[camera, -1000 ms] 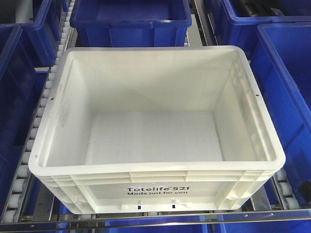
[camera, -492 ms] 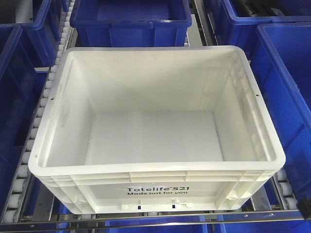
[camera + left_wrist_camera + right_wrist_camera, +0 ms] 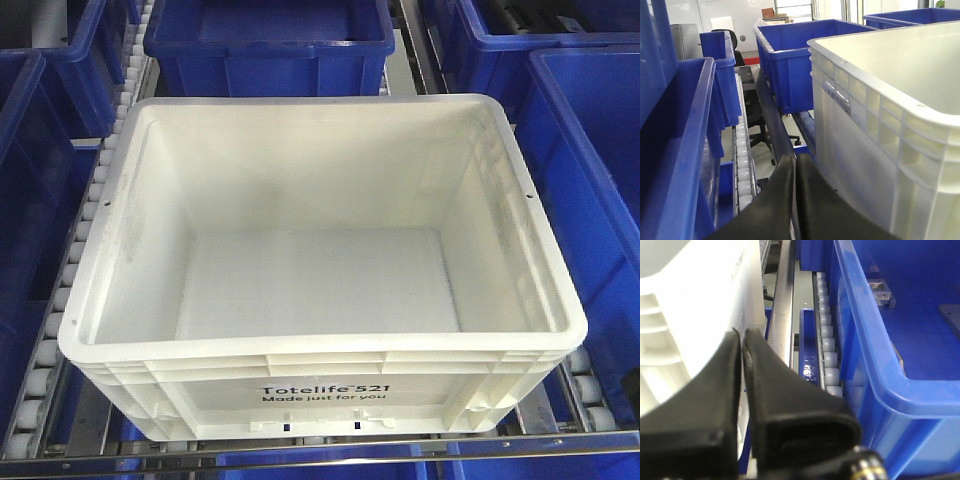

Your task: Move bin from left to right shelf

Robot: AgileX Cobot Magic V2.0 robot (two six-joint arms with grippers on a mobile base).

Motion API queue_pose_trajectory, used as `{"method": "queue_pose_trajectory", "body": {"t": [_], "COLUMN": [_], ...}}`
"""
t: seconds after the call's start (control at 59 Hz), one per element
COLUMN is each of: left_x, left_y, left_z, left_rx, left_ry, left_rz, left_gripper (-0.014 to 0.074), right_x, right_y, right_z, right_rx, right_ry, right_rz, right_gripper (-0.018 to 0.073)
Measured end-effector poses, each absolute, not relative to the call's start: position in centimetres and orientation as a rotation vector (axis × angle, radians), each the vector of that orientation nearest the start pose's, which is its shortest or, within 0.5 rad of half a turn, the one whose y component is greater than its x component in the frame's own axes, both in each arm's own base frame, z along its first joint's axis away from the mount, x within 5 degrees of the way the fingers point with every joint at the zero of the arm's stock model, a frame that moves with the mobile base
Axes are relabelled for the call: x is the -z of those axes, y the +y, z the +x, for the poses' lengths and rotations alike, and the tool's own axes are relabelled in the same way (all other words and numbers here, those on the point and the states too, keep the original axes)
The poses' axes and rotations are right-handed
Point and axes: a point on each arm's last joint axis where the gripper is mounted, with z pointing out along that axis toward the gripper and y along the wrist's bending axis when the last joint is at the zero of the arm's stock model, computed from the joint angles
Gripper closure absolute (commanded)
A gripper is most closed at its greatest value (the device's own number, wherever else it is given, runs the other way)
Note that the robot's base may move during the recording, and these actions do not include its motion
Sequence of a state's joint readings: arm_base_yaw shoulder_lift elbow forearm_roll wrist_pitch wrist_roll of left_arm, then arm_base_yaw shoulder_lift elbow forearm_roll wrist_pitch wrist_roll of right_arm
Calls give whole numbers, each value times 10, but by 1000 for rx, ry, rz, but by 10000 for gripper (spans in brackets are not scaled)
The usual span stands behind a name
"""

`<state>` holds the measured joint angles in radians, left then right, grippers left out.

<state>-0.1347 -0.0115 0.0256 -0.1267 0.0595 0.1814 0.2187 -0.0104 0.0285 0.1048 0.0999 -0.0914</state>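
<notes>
- Left pincer [image 3: 796, 170], clenched on nothing, sits low beside the bin [image 3: 900, 125], which lies to its right.
- Right pincer [image 3: 742, 347], likewise clenched and empty, apparently flanks the opposite wall.
- The bin rests empty between roller rails [image 3: 85, 230], blue totes [image 3: 270, 40] beyond.

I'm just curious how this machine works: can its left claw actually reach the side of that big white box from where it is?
Probably yes. The left claw, fingers closed together, sits in the gap beside the white bin, with nothing between them; the blue tote crowds its other side.
</notes>
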Motion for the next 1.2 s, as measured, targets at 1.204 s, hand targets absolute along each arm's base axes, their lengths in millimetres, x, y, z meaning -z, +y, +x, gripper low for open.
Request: {"method": "queue_pose_trajectory", "body": {"t": [1.204], "left_x": [-200], "left_y": [-8], "left_z": [56], "left_rx": [69], "left_ry": [1549], "left_rz": [153], "left_gripper": [603], "right_x": [-195], "right_y": [13], "right_z": [55], "right_rx": [-188], "right_ry": [1593], "right_rz": [-173], "right_gripper": [567]}}
